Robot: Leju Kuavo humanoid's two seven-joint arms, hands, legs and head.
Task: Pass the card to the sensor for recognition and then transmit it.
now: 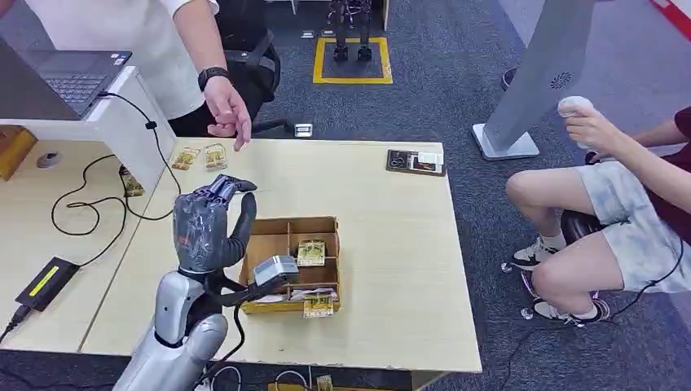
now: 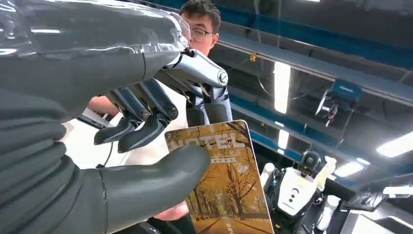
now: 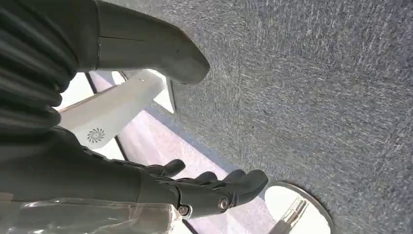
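My left hand (image 1: pixel 210 230) is raised above the table's left part, just left of the cardboard box (image 1: pixel 270 230). In the left wrist view its thumb (image 2: pixel 160 175) presses on a golden hotel card (image 2: pixel 229 185) printed with autumn trees, with the darker fingers (image 2: pixel 139 122) curled behind the card's edge. A dark flat sensor (image 1: pixel 415 161) with a white label lies at the table's far right edge. My right hand (image 3: pixel 195 190) hangs over grey carpet, fingers apart and holding nothing.
The box holds more cards (image 1: pixel 310 252), and two others (image 1: pixel 201 157) lie at the far left by a standing person's hand (image 1: pixel 230 116). A laptop (image 1: pixel 75 77) and cabled adapter (image 1: pixel 47 282) sit left. Another person (image 1: pixel 619 204) sits right.
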